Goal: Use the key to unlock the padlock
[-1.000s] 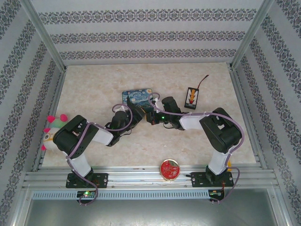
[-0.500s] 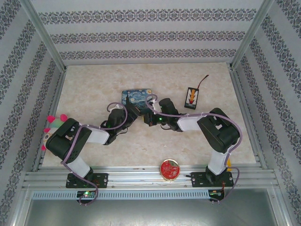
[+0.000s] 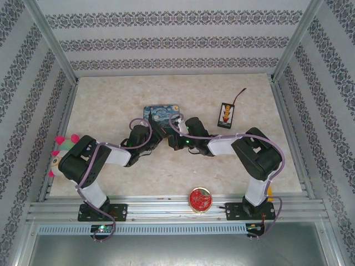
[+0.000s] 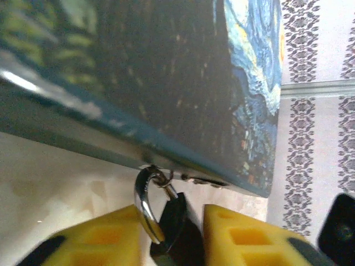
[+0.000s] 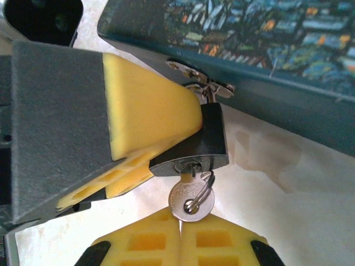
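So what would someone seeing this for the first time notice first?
Probably the starry-night tin in the middle of the table, with both arms meeting at its near edge. There a tiny dark padlock hangs from the tin's clasp, between the yellow pads of the left gripper, while the right gripper sits closed just under the key in its keyhole.

Beige marble tabletop [image 3: 111, 100] — striped floral walls [image 3: 177, 39], aluminium frame [image 3: 57, 50].

Padlock [image 5: 202, 141] is hanging from tin [image 5: 266, 44] hasp, key [image 5: 191, 200] sitting in its keyhole. Left end effector [image 5: 173, 143] is pinching padlock body. Right end effector [image 5: 181, 224] is sitting closed just under key head.
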`<state>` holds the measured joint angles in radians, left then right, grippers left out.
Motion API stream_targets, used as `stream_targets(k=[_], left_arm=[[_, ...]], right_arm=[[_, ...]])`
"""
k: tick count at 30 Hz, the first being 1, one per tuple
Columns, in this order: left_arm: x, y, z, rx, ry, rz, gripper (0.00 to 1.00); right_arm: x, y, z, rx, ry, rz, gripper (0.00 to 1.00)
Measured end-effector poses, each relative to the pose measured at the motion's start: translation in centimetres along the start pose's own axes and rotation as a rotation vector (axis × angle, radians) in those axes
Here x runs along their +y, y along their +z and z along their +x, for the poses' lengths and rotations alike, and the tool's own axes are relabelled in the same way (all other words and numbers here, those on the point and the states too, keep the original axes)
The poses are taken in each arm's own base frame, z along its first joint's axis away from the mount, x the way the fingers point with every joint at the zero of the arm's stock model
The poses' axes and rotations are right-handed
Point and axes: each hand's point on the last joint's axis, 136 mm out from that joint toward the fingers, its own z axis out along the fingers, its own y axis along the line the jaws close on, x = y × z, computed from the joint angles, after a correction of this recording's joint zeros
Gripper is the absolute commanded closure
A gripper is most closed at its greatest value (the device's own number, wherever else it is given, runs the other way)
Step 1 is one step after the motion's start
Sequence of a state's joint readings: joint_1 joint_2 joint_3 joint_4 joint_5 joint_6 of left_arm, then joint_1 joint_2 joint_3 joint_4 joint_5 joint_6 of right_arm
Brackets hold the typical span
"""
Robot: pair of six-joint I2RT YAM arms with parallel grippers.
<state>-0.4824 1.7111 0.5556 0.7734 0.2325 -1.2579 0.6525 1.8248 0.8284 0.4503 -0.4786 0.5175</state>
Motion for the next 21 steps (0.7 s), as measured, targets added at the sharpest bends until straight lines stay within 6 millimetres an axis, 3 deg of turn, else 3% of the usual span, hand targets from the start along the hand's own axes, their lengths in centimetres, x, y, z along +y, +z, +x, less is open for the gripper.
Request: stream_targets(k=[5, 8, 13, 21], left_arm=[[-0.4, 0.3, 0.2, 0.012, -0.021, 0.027, 0.96], [-0.2, 0.3, 0.3, 0.016, -0.024, 0.024, 1.00], [0.0, 0.3, 0.4, 0.021, -0.024, 0.019, 1.00], [0.0, 0.0, 0.5, 0.024, -0.024, 0.009, 1.00]], right_arm=[[-0.7, 0.0, 0.7, 0.013, 0.011, 0.024, 1.00], [-0.8, 0.0, 1.0, 0.012, 0.000, 0.032, 0.93], [-0.5, -0.6, 1.9, -0.011, -0.082, 0.089, 0.80], [1.0, -1.9, 1.5, -0.080, -0.255, 0.220, 0.78]])
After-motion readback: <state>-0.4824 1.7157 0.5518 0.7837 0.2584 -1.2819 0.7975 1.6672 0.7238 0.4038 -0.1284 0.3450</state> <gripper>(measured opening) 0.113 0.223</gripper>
